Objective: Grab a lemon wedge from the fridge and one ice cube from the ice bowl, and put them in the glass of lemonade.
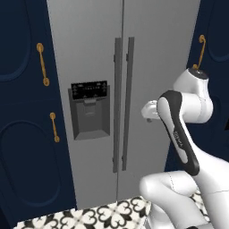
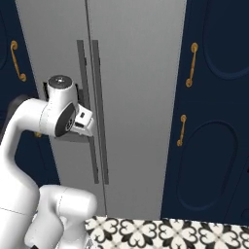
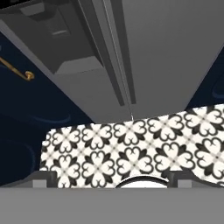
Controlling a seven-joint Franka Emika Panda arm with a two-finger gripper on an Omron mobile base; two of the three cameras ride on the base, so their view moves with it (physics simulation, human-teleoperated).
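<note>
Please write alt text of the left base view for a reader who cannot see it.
A closed grey fridge with two long dark handles and a black dispenser panel stands between navy cabinets. The white robot arm rises at lower right, before the right door.

No legible text on anything I face, fridge (image 1: 147,67) dispenser panel (image 1: 89,91) carrying rows of small pale marks too fine to read, my forearm (image 1: 181,138) bearing a faint grey marking, unreadable, no brands, numbers or signs elsewhere
</note>
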